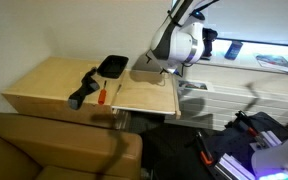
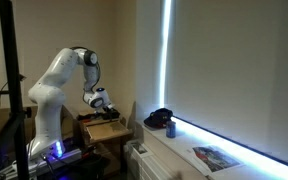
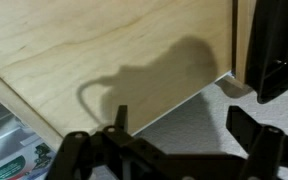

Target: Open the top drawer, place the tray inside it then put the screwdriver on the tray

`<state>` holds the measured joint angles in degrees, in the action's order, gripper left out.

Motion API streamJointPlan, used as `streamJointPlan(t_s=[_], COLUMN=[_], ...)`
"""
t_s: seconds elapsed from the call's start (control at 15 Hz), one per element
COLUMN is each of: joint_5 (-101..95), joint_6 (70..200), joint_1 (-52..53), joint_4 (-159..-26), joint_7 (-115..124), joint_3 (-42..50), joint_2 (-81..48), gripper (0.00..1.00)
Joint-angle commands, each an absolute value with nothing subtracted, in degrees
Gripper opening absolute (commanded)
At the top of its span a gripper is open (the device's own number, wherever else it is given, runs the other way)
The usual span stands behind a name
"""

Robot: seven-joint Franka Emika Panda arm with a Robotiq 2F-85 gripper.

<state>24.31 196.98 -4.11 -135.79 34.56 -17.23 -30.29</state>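
Closest to the wrist lens, your gripper point(image 3: 164, 158) hangs released: its black fingers point(image 3: 72, 152) are spread wide with nothing between them. Beneath it is bare pale wood carrying the gripper's shadow. I judge this to be the floor of the top drawer point(image 1: 144, 97), already pulled out from the end of the cabinet point(image 1: 44, 85). In an exterior view it reads as a shallow open box under the wrist.

So the tray point(image 1: 112, 66) is your next concern. It sits on the cabinet top at the back corner nearest the drawer, empty and flat. From the gripper it lies sideways across the drawer's inner edge, up on the cabinet top and close by. The move is a short sidestep toward that corner rather than a long reach. I cannot tell which way its long axis runs at this size, so check the wrist view before you turn the jaws across a rim.

The screwdriver point(image 1: 99, 93) lies nearer the front edge, its shaft running roughly front to back. A black angular tool point(image 1: 82, 90) lies just beside it on the far side from you.
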Motion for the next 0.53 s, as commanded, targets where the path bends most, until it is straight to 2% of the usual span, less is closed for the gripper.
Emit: streamJointPlan(t_s=[0.0, 0.13, 0.47], joint_5=[23.84, 22.9, 15.96], joint_6=[196.77, 196.99, 193.53], joint_1=[-3.95, -3.93, -9.05], joint_4=[-135.71, -130.73, -116.27], joint_7=[35.21, 35.08, 34.93], joint_3=[-16.89, -16.56, -23.63], joint_2=[-30.05, -36.34, -47.61], gripper=[1.0, 1.0, 1.0])
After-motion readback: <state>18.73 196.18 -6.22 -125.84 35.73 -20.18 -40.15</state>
